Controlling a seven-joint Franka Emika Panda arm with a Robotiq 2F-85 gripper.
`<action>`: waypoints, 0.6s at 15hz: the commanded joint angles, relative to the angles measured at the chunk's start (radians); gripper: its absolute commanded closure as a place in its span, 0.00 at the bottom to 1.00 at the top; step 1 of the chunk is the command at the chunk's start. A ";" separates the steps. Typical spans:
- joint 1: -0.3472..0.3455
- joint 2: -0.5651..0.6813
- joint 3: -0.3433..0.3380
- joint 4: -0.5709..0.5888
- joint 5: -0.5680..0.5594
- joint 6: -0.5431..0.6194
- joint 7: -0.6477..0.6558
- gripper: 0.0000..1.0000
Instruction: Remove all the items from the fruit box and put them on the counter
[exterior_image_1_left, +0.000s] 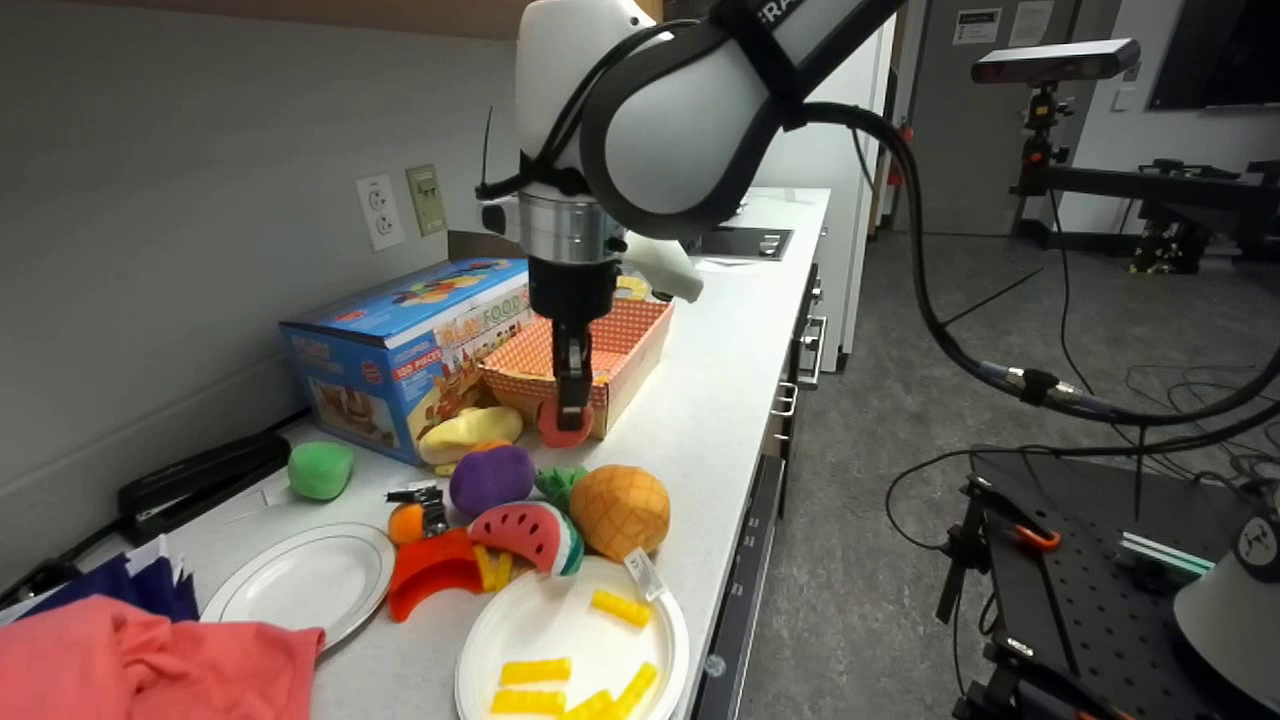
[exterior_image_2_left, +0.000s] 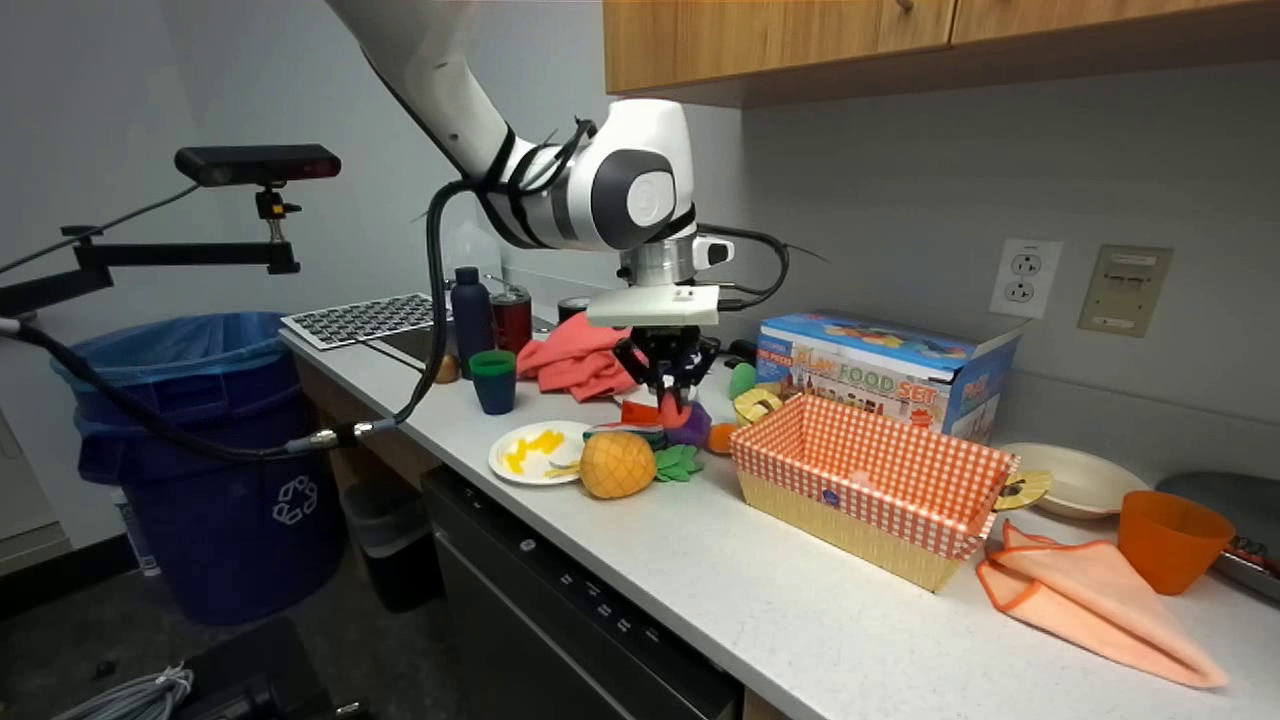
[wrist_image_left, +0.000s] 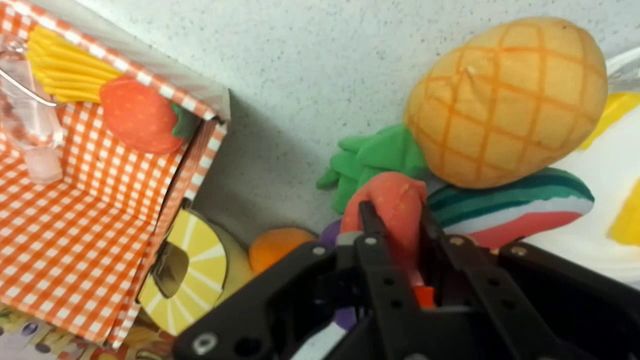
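The cardboard box (exterior_image_2_left: 880, 368) reads "PLAY FOOD SET", "100 PIECES". Your robot arm (exterior_image_1_left: 665, 145) shows "FRA". A bin (exterior_image_2_left: 215, 490) bears recycling arrows (exterior_image_2_left: 295, 501).

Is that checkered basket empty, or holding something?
The basket isn't empty: the wrist view shows a red toy strawberry and a ridged yellow piece inside.

fruit box (exterior_image_2_left: 840, 527): checked, upright | strawberry (wrist_image_left: 137, 117): inside | pineapple (wrist_image_left: 510, 102): on counter (exterior_image_2_left: 770, 590) | red piece (wrist_image_left: 395, 197): gripped

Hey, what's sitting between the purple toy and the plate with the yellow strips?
Between the purple toy and the plate lie the watermelon slice and some yellow strips, in an exterior view.
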 joint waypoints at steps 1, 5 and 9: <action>0.009 -0.019 -0.012 -0.042 -0.019 0.036 -0.011 0.49; -0.001 -0.063 -0.001 -0.052 0.018 0.054 -0.022 0.18; -0.005 -0.154 -0.001 -0.087 0.060 0.048 -0.023 0.00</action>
